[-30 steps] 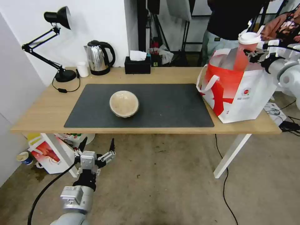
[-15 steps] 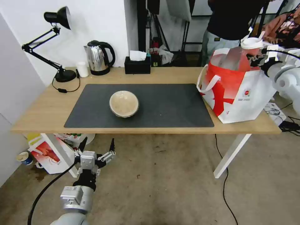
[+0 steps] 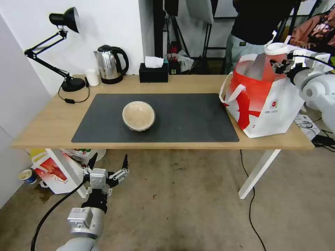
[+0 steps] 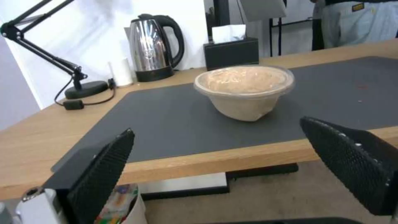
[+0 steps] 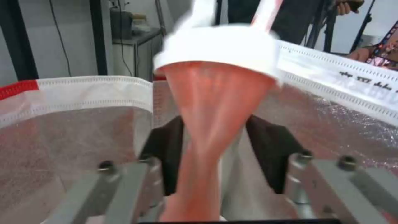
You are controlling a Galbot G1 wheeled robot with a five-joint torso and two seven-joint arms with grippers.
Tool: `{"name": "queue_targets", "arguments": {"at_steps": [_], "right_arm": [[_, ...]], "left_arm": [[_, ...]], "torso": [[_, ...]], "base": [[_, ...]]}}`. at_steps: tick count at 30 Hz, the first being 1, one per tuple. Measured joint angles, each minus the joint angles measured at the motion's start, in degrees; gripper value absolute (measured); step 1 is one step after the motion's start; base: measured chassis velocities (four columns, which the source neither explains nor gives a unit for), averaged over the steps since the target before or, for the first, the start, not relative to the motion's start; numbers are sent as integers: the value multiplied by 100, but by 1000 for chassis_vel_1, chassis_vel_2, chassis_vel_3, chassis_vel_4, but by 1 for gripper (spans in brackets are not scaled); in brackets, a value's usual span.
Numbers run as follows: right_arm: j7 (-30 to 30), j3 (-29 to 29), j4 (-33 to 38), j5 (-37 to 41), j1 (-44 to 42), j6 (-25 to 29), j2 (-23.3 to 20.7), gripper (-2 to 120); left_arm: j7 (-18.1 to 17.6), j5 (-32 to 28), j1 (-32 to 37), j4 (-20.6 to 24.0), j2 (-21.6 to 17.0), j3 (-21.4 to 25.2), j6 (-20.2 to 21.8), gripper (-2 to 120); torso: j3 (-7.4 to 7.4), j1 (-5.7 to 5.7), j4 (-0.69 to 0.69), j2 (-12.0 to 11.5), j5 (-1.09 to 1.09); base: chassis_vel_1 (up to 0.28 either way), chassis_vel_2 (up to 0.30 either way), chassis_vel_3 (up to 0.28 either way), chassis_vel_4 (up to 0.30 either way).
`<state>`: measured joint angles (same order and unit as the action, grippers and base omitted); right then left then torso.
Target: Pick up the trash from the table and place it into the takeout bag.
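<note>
Fingers of the right gripper (image 3: 279, 65) are releasing the red drink cup (image 5: 207, 124) in the takeout bag (image 3: 265, 104); strap handles beside them risk snagging. Left gripper (image 3: 106, 166) is idling, spread wide.

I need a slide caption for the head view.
Right gripper releases red drink cup in takeout bag; beige paper bowl remains on table.
</note>
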<state>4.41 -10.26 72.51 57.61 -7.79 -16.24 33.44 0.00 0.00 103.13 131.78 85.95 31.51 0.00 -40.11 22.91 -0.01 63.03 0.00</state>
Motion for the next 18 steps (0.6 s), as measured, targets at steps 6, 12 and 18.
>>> {"name": "queue_targets", "arguments": {"at_steps": [6,12,18], "right_arm": [[-11,-97,-117,-5,78,-24,31,65],[38,-109,110,-19,68,-157,-98,88],[42,-114,115,-86,59,-239,-211,100]], "left_arm": [[0,0,0,0,0,0,0,100],[0,0,0,0,0,0,0,100],[0,0,0,0,0,0,0,100]], "torso": [[0,0,1,0,1],[0,0,1,0,0],[0,0,0,0,0]], "base": [[0,0,0,0],[0,0,0,0],[0,0,0,0]]}}
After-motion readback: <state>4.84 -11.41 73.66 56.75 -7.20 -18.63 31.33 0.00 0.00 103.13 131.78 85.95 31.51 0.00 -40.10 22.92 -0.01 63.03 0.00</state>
